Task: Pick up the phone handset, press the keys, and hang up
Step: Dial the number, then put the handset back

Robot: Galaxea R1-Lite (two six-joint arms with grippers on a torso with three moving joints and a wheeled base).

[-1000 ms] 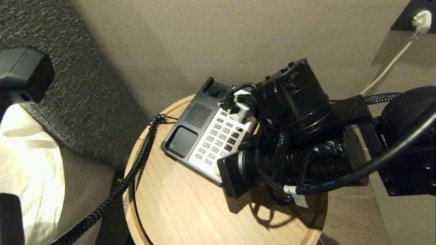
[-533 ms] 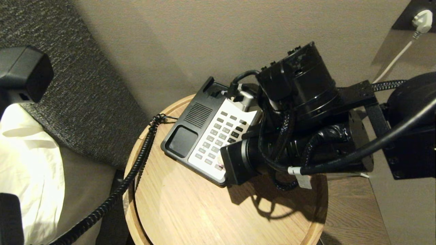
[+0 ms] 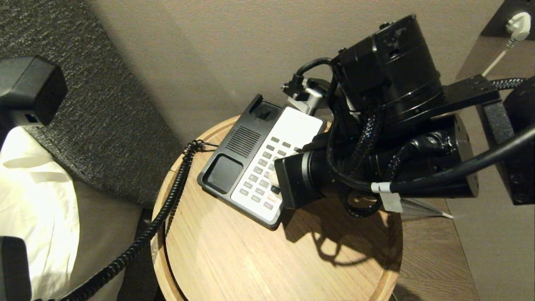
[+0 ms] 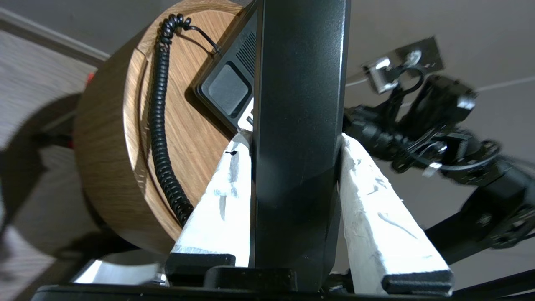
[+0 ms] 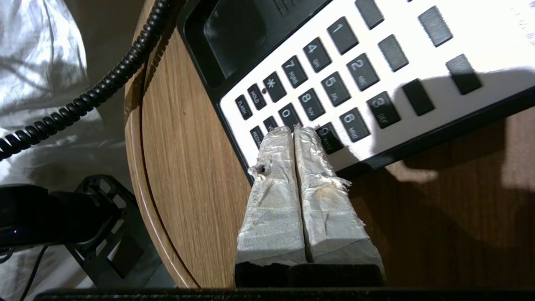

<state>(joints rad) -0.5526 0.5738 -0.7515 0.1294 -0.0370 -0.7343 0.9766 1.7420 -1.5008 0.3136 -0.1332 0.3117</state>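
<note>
Three views logged, head view first. One phone base (image 3: 250,167) sat on the round wooden desk (image 3: 234,251), its cradle empty. The coiled cord (image 3: 167,209) ran from the base over the desk's left edge and out of frame at the bottom. The right arm (image 3: 376,125) covered the right part of the keypad (image 3: 261,177); key legends were too small to read here. The right hand (image 3: 273,177) showed only as a pale tip at the keys, beside the arm's black housing. A black block (image 3: 29,90) at the left edge was cut off and could not be identified. One white plug (image 3: 517,20) sat in a wall socket at top right.

Left wrist view: two white-wrapped fingers (image 4: 221,196) of the left hand (image 4: 292,138) were clamped at a narrow gap on the phone handset (image 4: 299,104), held upright off the base. Both handset ends were out of frame.

Right wrist view: the two wrapped fingers (image 5: 276,184) of the right hand were pressed together, nothing between them, tips at the bottom key rows between 0 and 9. Legible keys: 1, 2 ABC, 3 DEF, 4 GHI, 5 JKL, 6 MNO, 7 PQRS, 8 TUV, 9 WXYZ, 0, *, HOLD, FLASH. Two keys under the tips were partly hidden. Five unlabelled dark keys sat above the digits.
</note>
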